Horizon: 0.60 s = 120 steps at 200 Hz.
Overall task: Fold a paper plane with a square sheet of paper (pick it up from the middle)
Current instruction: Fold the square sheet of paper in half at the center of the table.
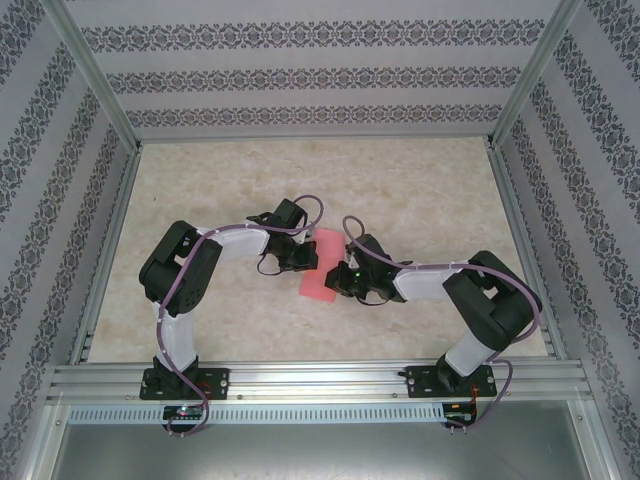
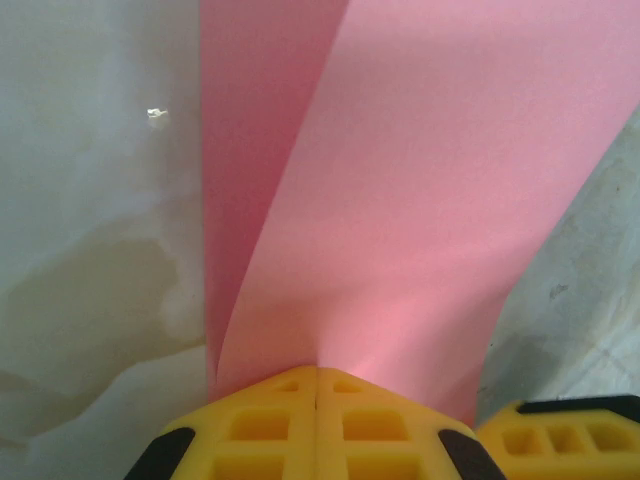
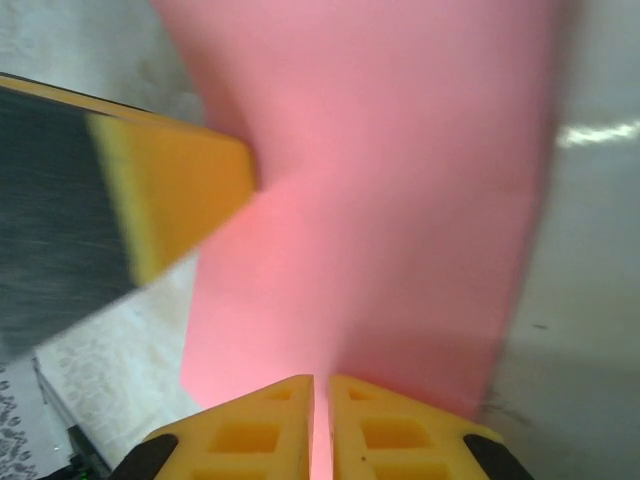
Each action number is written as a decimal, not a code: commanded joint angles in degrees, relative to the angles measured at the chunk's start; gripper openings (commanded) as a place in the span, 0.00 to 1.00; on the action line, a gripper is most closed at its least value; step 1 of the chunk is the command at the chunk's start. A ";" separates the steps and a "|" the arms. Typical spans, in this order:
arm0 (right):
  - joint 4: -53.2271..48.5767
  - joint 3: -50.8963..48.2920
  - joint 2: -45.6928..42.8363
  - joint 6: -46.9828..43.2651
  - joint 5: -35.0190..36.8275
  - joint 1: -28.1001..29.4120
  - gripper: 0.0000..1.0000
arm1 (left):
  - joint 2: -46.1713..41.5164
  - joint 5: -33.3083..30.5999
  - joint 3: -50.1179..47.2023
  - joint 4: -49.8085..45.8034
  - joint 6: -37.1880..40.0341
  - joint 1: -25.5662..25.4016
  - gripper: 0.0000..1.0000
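Top external view: square sheet of paper (image 1: 321, 268) mid-counter (image 1: 420, 190), between both arms, long axis near-to-far.
Left jaws: pressed together, pinching its left edge.
Right jaws: pinching the opposite edge.
Nearer arm: neither, I'd say.

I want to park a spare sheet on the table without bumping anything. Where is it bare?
Bare: the far table stretch between the pink paper and the back wall, and the near strip between the arm bases. Crowded: the centre, where the left gripper and right gripper both pinch the paper.
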 commanded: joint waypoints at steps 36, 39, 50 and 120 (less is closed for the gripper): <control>1.97 -2.31 -1.19 1.56 1.29 0.24 0.14 | 3.99 -2.83 -1.22 -3.31 1.84 -0.76 0.00; 1.86 -2.31 -1.61 1.54 1.29 0.24 0.14 | 3.97 -2.78 -1.24 -3.31 1.82 -0.73 0.00; 1.26 -2.05 -3.46 1.51 1.15 0.33 0.15 | 3.87 -2.85 -1.33 -3.31 1.90 -0.74 0.00; 3.57 -4.17 -4.04 2.78 -0.17 2.48 0.16 | 3.87 -2.77 -1.49 -3.41 2.17 -0.75 0.00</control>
